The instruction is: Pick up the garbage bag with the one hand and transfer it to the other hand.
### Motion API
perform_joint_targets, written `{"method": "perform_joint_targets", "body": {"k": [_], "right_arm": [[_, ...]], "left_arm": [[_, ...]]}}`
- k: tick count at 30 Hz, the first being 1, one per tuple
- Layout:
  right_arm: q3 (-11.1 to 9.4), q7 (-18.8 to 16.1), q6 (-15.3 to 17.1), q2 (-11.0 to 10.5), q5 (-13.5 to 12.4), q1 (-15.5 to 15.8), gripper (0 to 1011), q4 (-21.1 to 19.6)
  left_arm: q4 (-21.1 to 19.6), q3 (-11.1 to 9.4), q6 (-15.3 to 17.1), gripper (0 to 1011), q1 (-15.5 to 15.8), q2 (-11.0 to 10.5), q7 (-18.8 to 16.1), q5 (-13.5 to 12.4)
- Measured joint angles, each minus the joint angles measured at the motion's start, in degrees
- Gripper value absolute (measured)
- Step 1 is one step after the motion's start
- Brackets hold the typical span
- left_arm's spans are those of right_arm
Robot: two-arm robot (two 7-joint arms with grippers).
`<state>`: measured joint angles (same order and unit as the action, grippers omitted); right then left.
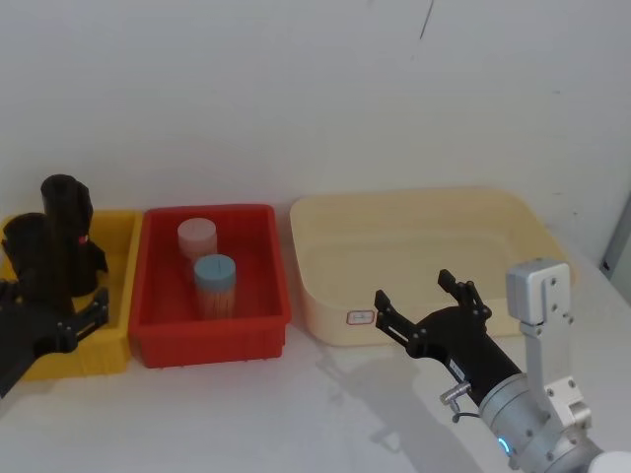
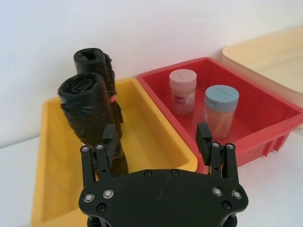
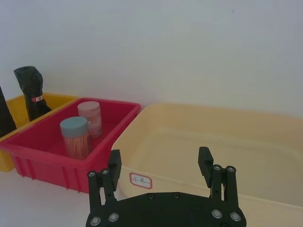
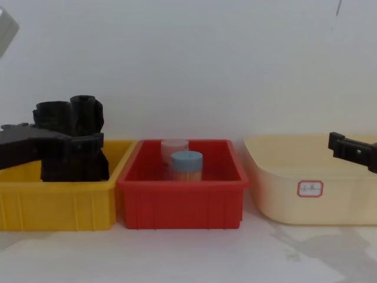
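Nearest you, the right gripper (image 1: 414, 288), on the blue-ringed arm, hovers over the white table (image 1: 296, 414) just in front of the cream tub (image 1: 330, 296), its fingers spread and holding nothing. Your left gripper (image 2: 156, 132) hangs at the near wall of the yellow bin (image 2: 52, 156), likewise spread wide and empty. One finger (image 2: 109, 137) overlaps the lower part of the nearer black roll (image 2: 85, 106), and you cannot tell whether they touch. Behind that roll, in the same yellow bin, stands the garbage bag (image 2: 94, 64), upright, with a small red mark (image 2: 112, 99) on its side, apart from both grippers. Beside the yellow bin, the red bin (image 2: 265, 142) holds two upright jars: a blue-lidded jar (image 2: 221, 111) of thin sticks in front and a pink-lidded jar (image 2: 182, 92) just behind it. Yellow bin, red bin and cream tub stand in a row before the white wall (image 1: 315, 89).
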<state>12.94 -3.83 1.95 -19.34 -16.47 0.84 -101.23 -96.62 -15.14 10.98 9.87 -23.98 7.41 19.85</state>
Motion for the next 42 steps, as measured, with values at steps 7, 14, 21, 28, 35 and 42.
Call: {"method": "perform_joint_targets", "body": {"k": [7, 14, 21, 28, 35, 42], "right_arm": [[0.00, 0.00, 0.00, 0.00, 0.00, 0.00, 1001, 0.00], [0.00, 0.00, 0.00, 0.00, 0.00, 0.00, 1001, 0.00], [0.00, 0.00, 0.00, 0.00, 0.00, 0.00, 1001, 0.00], [0.00, 0.00, 0.00, 0.00, 0.00, 0.00, 1001, 0.00], [0.00, 0.00, 0.00, 0.00, 0.00, 0.00, 1001, 0.00], [0.00, 0.00, 0.00, 0.00, 0.00, 0.00, 1001, 0.00]], "left_arm": [[-1.23, 1.40, 0.99, 1001, -0.82, -0.55, -0.22, 0.17], [-2.68, 3.14, 1.83, 1001, -2.39, -1.19, -0.54, 0.36], [-3.48, 4.71, 2.13, 1001, -3.81, -1.83, -0.47, 0.70], [-2.67, 5.57, 2.33, 1001, -3.86, -2.36, 0.73, 1.07], [0.81, 5.33, 2.28, 1001, -1.13, -2.62, 3.16, 1.07], [5.66, 4.24, 1.35, 1001, 3.02, -2.21, 5.61, 0.51]]}}
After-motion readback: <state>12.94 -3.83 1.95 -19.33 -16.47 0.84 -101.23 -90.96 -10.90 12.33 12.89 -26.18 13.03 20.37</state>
